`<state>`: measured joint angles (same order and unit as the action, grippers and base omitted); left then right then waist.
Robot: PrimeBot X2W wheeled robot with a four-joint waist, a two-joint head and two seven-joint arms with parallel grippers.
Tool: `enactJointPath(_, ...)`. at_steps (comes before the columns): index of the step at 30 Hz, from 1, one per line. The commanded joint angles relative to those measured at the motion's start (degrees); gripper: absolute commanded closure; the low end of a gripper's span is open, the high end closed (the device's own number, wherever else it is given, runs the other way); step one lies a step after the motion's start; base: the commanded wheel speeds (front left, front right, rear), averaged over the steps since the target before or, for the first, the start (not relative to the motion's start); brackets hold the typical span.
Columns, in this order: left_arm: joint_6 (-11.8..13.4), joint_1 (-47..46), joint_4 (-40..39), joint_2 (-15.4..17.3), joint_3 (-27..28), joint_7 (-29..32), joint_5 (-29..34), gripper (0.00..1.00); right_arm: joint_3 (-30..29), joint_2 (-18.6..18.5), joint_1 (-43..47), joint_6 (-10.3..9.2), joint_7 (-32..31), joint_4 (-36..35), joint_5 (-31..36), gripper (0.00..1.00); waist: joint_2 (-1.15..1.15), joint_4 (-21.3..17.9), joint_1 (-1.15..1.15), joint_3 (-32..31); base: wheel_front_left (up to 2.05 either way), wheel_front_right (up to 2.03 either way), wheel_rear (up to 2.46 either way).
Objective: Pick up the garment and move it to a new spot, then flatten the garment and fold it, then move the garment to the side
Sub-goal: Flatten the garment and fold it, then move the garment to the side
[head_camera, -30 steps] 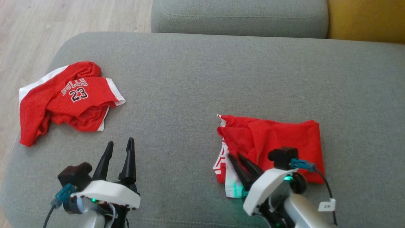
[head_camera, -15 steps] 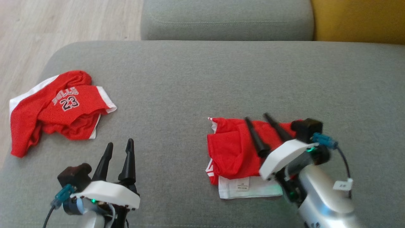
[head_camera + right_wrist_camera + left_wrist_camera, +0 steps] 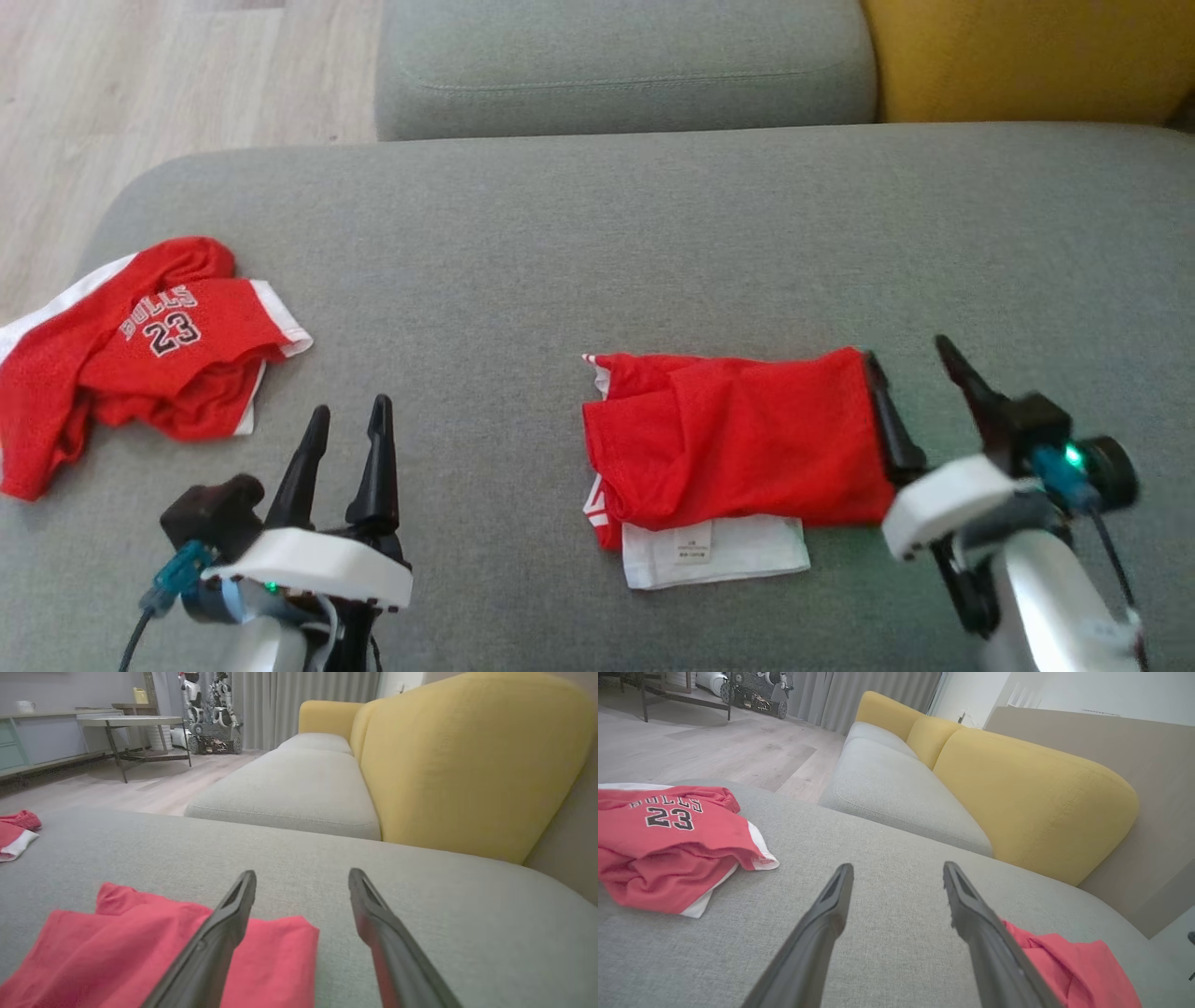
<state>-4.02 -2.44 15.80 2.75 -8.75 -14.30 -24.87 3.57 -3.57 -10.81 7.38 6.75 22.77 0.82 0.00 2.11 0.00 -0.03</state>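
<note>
1. The folded garment (image 3: 738, 439), red with a white layer peeking out below, lies right of centre on the grey sofa seat (image 3: 560, 252).
2. The right end effector (image 3: 904, 348) stands spread wide and empty at the garment's right short edge. Its inner finger is touching or just beside the cloth; I can't tell which.
3. The wrist camera agrees: the garment (image 3: 140, 947) sits left of and under the right end effector (image 3: 302, 872), with bare cushion ahead of it.
4. The key relation is that the garment's long axis runs left to right across the head view, so the right arm faces a short end. It's clearly the nearer arm.
5. The left end effector (image 3: 351, 406) hovers well apart, fingers parted, holding nothing.
6. As for writing, the crumpled jersey (image 3: 140, 355) at far left reads "BULLS 23". The white tag (image 3: 693, 546) on the garment carries print too small to read.
7. My call: the fold looks done and the move to the side is what's left.
</note>
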Motion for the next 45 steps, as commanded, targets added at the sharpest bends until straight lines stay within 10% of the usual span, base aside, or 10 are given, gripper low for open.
enactJointPath(1, 0.0, -1.6, -2.4, 0.1, 1.5, -0.7, -0.1, 0.00, 0.6, 0.0, -0.9, 0.11, 1.1, -3.0, 1.2, 0.00, 0.00, -0.2, 0.00, 0.1, 0.00, 0.00, 0.00)
enactJointPath(45, -0.2, -0.4, -3.9, 0.1, 1.1, -0.7, 0.2, 0.00, -4.6, 0.7, 7.9, 0.11, 2.0, -9.4, 0.6, 0.00, 0.00, -1.0, 0.00, 1.3, 0.00, 0.00, 0.00)
